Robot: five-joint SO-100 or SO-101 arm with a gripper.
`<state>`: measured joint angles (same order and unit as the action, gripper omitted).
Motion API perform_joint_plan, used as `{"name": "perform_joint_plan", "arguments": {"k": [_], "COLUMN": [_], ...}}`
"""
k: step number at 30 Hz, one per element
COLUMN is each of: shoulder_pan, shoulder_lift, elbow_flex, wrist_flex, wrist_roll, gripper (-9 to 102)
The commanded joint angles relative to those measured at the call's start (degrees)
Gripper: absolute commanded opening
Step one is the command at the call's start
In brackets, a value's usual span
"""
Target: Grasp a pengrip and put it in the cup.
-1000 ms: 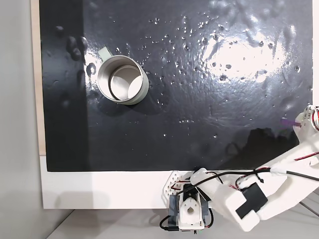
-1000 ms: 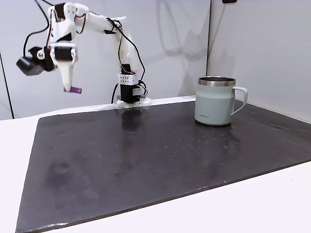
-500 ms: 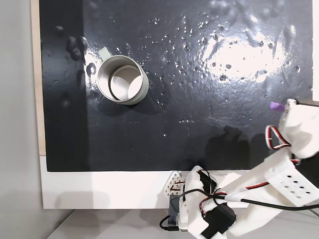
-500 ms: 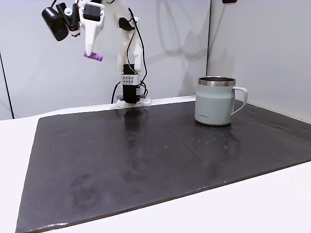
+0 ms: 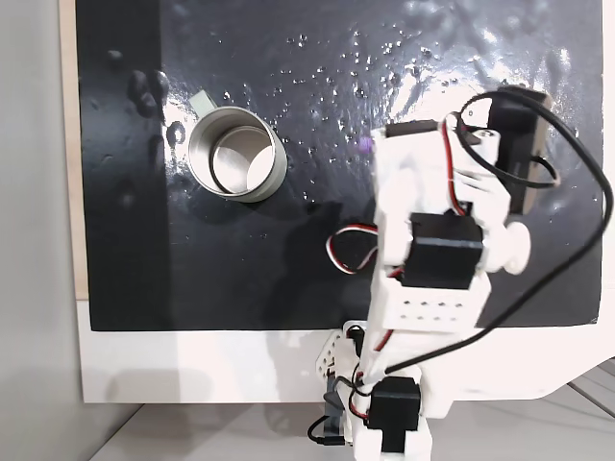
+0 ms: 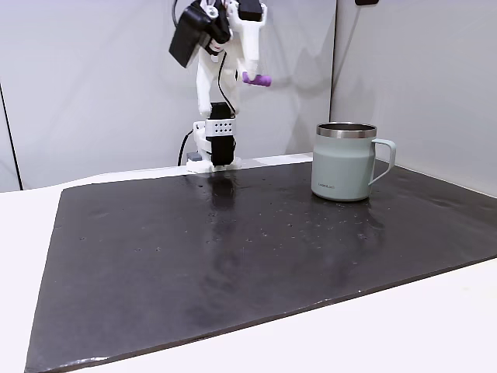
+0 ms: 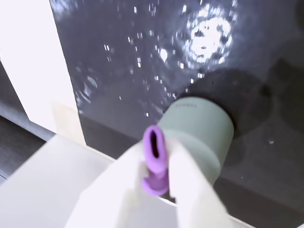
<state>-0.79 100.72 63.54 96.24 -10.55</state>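
Purple pengrip sits pinched between the two white fingers of the gripper, clamped shut on it and carried high in the air, well above the black mat. In the side fixed view the pengrip pokes out roughly level, long axis aimed toward the cup, which stands upright near the mat's far right corner, well apart from the arm's base. From the wrist cam, the tube's open end faces the lens, w/ the grey cup just beyond and below the tips. So the coming move likely turns on carrying the pengrip sideways across to the rim, then lowering.

In the top-down fixed view, only a speck of purple shows at the arm's edge; cup lies to its left, toward the mat's left edge. Fingertips themselves are covered there by the arm's body. Wrist pic is soft, ribs hard to make out.
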Motion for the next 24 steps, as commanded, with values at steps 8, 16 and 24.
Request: {"name": "perform_joint_plan", "arguments": {"k": [8, 16, 24], "shoulder_pan": [-17.58, -26.98, -31.11], "shoulder_lift": [-11.07, -19.60, -19.86], "elbow_flex": [-15.21, -21.97, -20.21], "wrist_flex": [0.26, 0.09, 0.26], "wrist_roll": [8.35, 7.38, 5.80], "gripper": [0, 0, 4]}}
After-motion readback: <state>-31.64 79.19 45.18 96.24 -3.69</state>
